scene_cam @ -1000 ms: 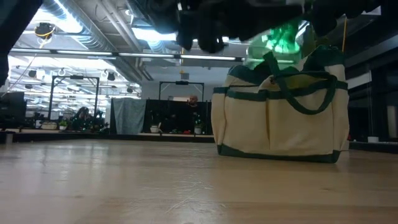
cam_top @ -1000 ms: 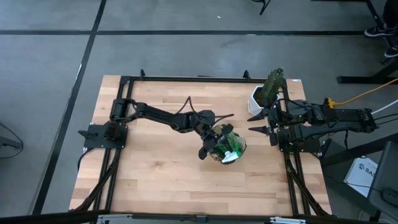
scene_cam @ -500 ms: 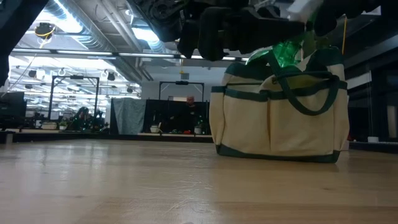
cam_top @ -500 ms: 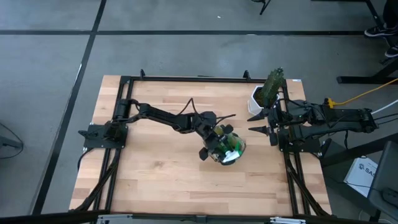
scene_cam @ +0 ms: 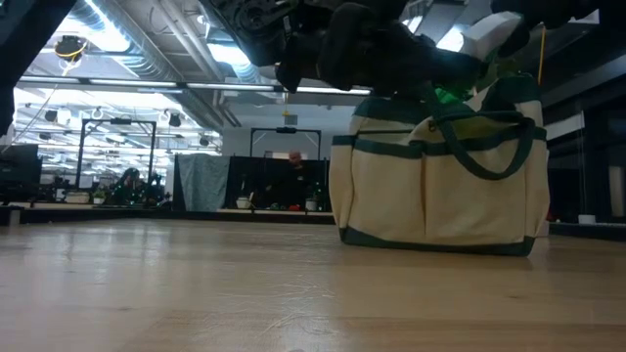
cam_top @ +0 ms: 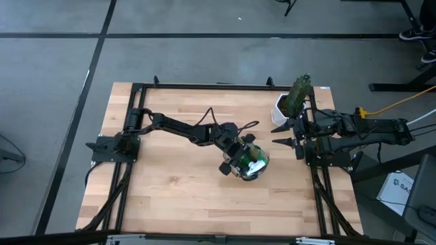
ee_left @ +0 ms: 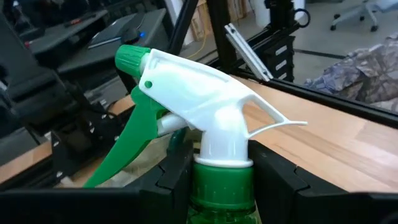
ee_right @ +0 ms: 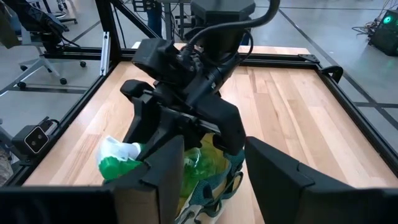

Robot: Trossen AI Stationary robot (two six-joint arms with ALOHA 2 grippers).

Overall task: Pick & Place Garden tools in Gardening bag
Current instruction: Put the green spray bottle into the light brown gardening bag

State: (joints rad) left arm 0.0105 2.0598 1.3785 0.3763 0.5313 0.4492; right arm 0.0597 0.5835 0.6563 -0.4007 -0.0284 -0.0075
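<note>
Over the gardening bag (cam_top: pixel 253 165) at mid-table, my left gripper (ee_left: pixel 214 180) clamps the green spray bottle (ee_left: pixel 205 118) by its neck, while my right gripper (cam_top: pixel 283 135) waits, fingers spread, beside the plant pot (cam_top: pixel 283 105).

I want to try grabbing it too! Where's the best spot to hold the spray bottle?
Grip the green neck just under the white sprayer head, as the left end effector holds the spray bottle. The neck is narrow and the head flares above it, probably stopping slips.
</note>
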